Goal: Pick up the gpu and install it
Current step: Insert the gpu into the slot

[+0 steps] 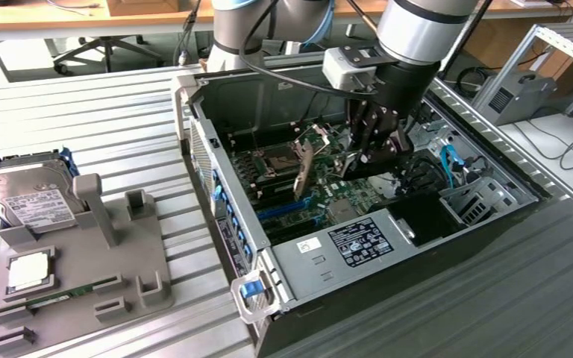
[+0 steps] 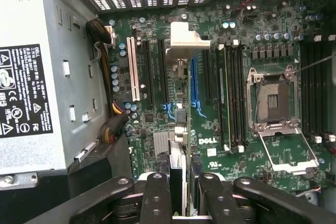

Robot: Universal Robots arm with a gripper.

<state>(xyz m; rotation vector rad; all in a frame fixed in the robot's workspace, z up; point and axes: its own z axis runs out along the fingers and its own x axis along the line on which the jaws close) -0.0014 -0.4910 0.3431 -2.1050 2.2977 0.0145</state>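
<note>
Inside the open computer case (image 1: 221, 216) my gripper (image 1: 364, 158) is shut on the gpu (image 1: 307, 165), a thin green card held on edge just above the motherboard (image 1: 351, 201). In the wrist view the gpu (image 2: 178, 145) runs edge-on between my two black fingers (image 2: 156, 198), and its silver end bracket (image 2: 185, 40) lies at the far end toward the case's slotted rear wall. The card lines up with the gap between the black expansion slots (image 2: 152, 72) and the blue slot (image 2: 195, 85). I cannot tell whether its lower edge touches a slot.
A grey power supply (image 2: 31, 77) with a label flanks the card on one side, and the open CPU socket (image 2: 275, 103) and memory slots flank the other. On the exterior view's left, a grey fixture (image 1: 87, 276) holds a hard drive (image 1: 27, 198), a processor (image 1: 30, 272) and a memory stick (image 1: 63, 294).
</note>
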